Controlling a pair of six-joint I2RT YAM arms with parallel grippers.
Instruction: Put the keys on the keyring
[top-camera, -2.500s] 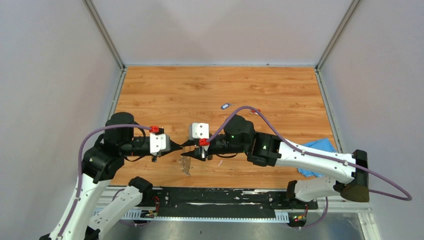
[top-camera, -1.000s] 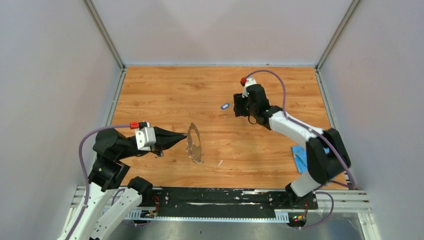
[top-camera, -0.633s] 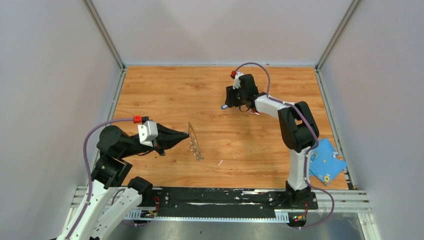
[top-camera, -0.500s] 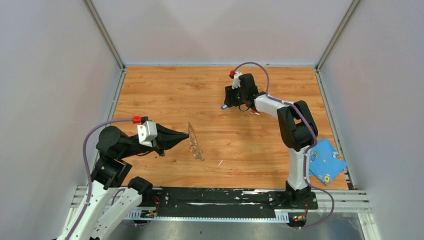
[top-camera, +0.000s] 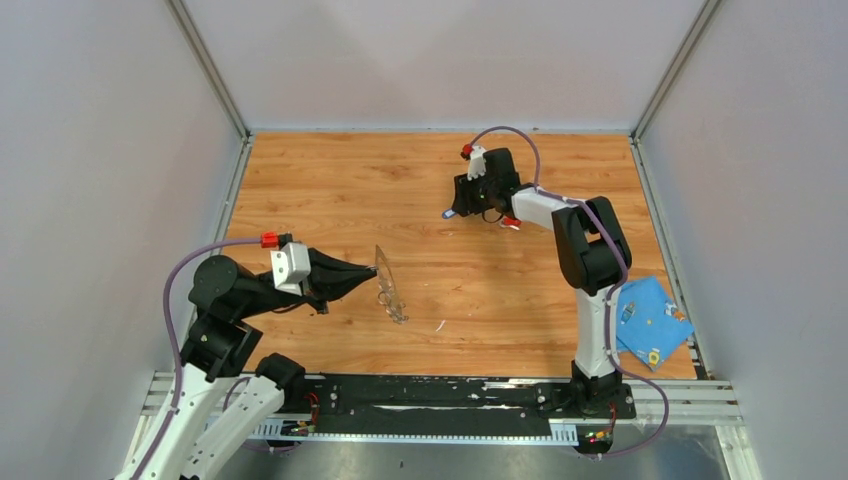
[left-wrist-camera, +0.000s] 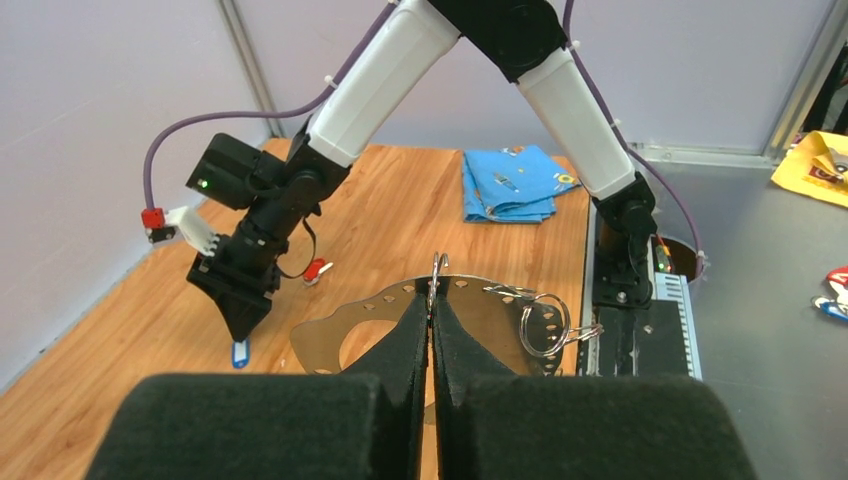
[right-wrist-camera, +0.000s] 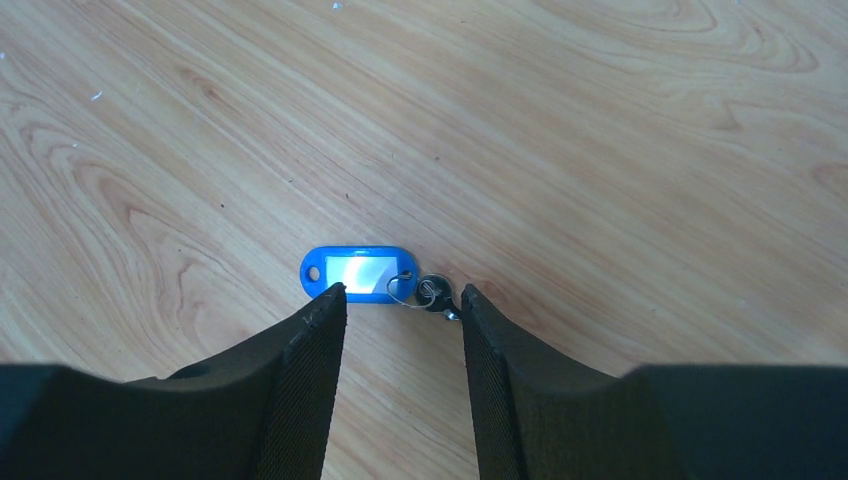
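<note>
Out from centre to twelve o'clock: narrowing the right gripper (right-wrist-camera: 400, 295) astride the blue-tagged key (right-wrist-camera: 358, 273), fingers (right-wrist-camera: 300, 360) half-open, no grip yet. Keeping the keyring (left-wrist-camera: 330, 335) pinched upright, seven o'clock, in the left gripper (left-wrist-camera: 433, 300).

Two keys lie on the bench (top-camera: 330, 180): one blue key (right-wrist-camera: 360, 275) and one red key (left-wrist-camera: 316, 269). One keyring (left-wrist-camera: 480, 305). One blue cloth (top-camera: 650, 322), near right. One white sliver (top-camera: 440, 325). Two pincers: left pincer (left-wrist-camera: 434, 290), right pincer (right-wrist-camera: 400, 300).
</note>
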